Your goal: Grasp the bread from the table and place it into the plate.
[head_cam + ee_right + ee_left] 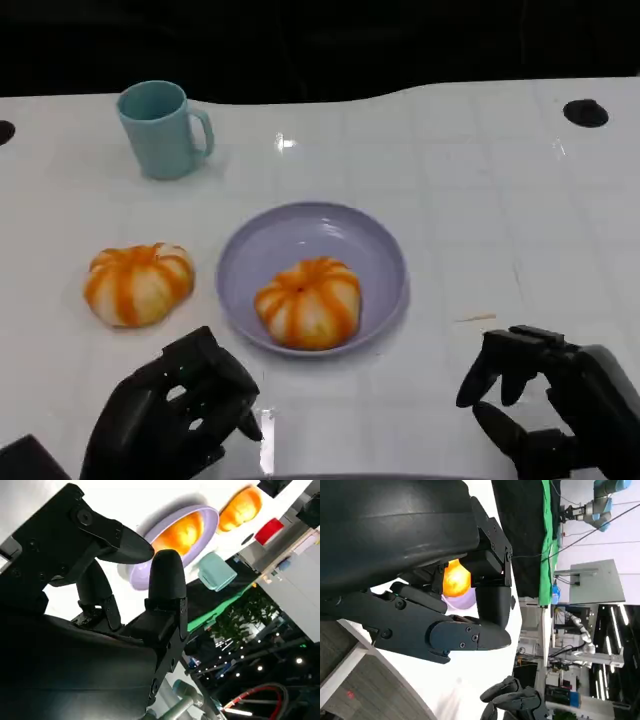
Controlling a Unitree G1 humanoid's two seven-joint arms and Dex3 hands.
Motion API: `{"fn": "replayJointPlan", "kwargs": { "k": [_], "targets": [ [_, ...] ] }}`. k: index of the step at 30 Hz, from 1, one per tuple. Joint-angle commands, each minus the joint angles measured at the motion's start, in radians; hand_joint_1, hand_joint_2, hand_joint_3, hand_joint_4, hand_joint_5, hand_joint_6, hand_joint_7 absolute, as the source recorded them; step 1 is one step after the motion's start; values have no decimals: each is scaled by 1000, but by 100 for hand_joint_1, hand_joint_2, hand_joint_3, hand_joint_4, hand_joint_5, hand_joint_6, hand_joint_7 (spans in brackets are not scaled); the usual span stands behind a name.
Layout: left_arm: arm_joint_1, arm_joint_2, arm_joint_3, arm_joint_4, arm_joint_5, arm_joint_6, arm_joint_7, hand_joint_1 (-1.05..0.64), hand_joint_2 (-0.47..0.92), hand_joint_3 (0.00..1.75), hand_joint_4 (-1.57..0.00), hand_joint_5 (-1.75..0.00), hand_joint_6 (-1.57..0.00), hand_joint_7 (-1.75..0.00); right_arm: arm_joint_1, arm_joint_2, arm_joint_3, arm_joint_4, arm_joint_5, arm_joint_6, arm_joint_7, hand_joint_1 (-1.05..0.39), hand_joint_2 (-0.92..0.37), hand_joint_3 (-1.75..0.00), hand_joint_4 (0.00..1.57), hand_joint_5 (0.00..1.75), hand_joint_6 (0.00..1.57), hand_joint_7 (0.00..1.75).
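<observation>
Lavender plate [385,262], round and shallow, sits upright on the table. One orange-and-white striped pumpkin-shaped bread [308,302] lies in the plate, toward its near rim. A second matching bread [137,283] lies on the table just left of the plate, not touching.

The head view looks down across the table [480,200] from its near edge. Both wrist views sit close behind their hands, sharing the plate [385,262] [462,599] [200,520].
</observation>
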Motion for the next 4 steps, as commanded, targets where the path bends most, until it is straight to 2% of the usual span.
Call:
{"fn": "replayJointPlan", "kwargs": {
  "k": [1, 4],
  "targets": [
    [-2, 15, 12, 10, -4, -3, -2, -58, 92, 29, -62, -175, -61, -141, -9, -9, -8, 26, -12, -20, -23, -14, -27, -126, 78, 173, 75, 137],
    [-6, 19, 15, 19, -3, -7, -5, -59, 92, 29, -62, -175, -61, -142, -14, -8, -6, 33, -28, -22, -34, -16, -27, -127, 79, 173, 77, 138]
  ]
}}
